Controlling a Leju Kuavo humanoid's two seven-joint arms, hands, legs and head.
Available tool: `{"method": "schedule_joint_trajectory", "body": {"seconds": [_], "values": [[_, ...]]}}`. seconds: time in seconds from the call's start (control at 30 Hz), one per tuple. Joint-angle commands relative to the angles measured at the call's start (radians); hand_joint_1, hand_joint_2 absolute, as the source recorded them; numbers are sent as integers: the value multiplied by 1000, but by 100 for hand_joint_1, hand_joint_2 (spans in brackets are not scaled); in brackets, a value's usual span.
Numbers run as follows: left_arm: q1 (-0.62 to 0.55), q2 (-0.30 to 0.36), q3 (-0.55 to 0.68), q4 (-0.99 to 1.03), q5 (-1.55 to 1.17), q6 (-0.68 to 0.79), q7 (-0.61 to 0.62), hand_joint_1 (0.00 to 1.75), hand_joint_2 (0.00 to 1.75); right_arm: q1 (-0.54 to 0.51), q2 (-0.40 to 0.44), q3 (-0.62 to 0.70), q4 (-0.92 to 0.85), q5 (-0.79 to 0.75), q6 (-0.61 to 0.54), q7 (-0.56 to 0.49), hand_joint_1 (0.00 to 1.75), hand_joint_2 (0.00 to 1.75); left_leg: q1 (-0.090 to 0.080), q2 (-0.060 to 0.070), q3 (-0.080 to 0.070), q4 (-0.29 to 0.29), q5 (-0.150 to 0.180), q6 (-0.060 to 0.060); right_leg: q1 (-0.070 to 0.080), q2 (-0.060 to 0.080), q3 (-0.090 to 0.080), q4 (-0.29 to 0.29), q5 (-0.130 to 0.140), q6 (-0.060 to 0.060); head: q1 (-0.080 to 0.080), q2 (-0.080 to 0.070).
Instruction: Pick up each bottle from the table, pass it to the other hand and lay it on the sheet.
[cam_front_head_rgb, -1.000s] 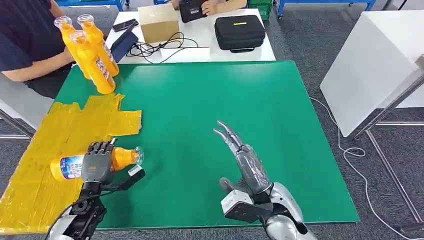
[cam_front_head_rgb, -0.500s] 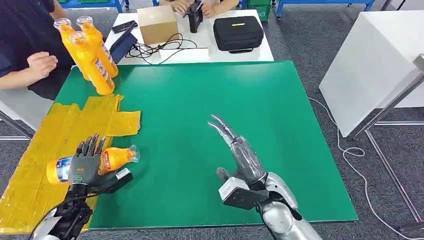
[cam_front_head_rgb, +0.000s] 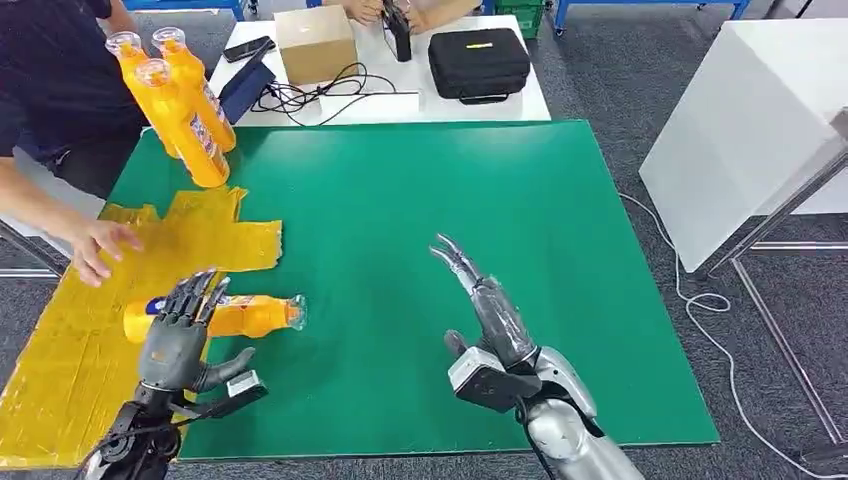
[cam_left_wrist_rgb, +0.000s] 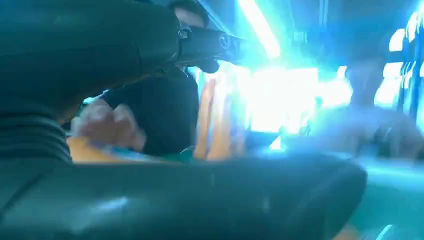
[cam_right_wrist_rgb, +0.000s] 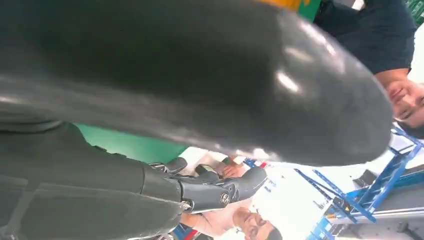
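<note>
A: Orange plastic, clear cap end — the juice bottle with the blue-and-white label lies on its side across the inner edge of the crinkled yellow sheet, its neck reaching out over the green table mat.

B: Is the left hand holding it?

A: I judge not. The dark fingers are spread and lifted over the bottle's labelled end, the thumb points off to the side, and nothing sits in the palm. It looks like a bottle just laid down and let go.

B: And the right hand?

A: Flat and empty above the mat, fingers straight and a little apart, well away from the bottle.

B: So which step is in hand?

A: The end of one lay-down, by my reading. Three more upright orange bottles stand together at the far left corner of the mat, touching one another, so the task is far from done.

B: What does the next move call for?

A: Probably raising the left hand clear without nudging the bottle, which could roll. Then one of the standing bottles has to be picked up, and they are packed tight, so fingers need to close round one without tipping its neighbours.

B: Anything in the way?

A: A person's bare hand reaches in above the sheet just beyond the bottle; the left arm should keep off it.
</note>
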Motion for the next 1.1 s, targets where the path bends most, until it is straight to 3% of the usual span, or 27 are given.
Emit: {"method": "schedule_joint_trajectory", "body": {"seconds": [0.03, 0.1, 0.17, 0.5, 0.53, 0.6, 0.67, 0.83, 1.1], "values": [[7, -91, -1, -186, 350, 11, -17, 0, 0, -38, -2, -18, 107, -14, -5, -15, 0, 0, 1, 0, 2, 0, -2, -2, 1, -1, 2, -1, -1, 2, 0, 0], [2, -30, -131, -171, 643, 9, 0, 0, 0, -35, -3, -21, 101, -16, -16, -16, 0, 0, 0, -2, 1, -1, -1, -1, 0, -3, 1, -1, -1, 1, 0, 0], [27, 8, -218, -314, 1013, -162, 76, 0, 0, -26, 1, -44, 88, -23, -58, -52, 0, 0, 1, -4, 2, -1, -1, -3, 1, -7, 3, -1, -2, 2, 0, 0], [31, 29, -241, -338, 1026, -155, 102, 0, 0, -24, -1, -53, 82, -23, -60, -51, 0, 0, 2, 1, 2, -1, -2, -2, 1, -1, 1, -1, -1, 2, 0, 0], [27, 48, -267, -357, 1209, -351, 71, 0, 0, -22, 3, -65, 77, -31, -82, -89, 0, 0, 2, 1, 1, 0, -1, -2, 1, -1, 1, -1, -1, 2, 0, 0], [-21, 48, -295, -350, 1315, -475, 107, 0, 0, -40, 5, -95, 75, -73, -69, -145, 0, 0, 2, -1, 0, 0, -1, -2, 1, -2, 0, 0, -1, 2, 0, 0], [-112, 29, -349, -299, 1350, -611, 109, 0, 0, -112, 41, -146, 109, -90, -67, -156, 0, 0, 2, -4, -2, 2, 0, -2, 1, -6, -1, 1, -2, 2, 0, 0], [-239, -66, -385, -179, 1391, -643, 157, 0, 0, -302, 139, -247, 246, -229, 33, -175, 0, 0, 0, -1, -4, 2, 2, 1, -1, -3, -3, 1, 1, 2, 0, 0], [-366, -138, -509, -60, 1357, -682, 190, 0, 0, -254, 166, -251, 166, -221, 13, -107, 0, 0, -2, -5, -1, 1, 4, 1, -1, -7, -1, 0, 2, 4, 0, 0]]}}
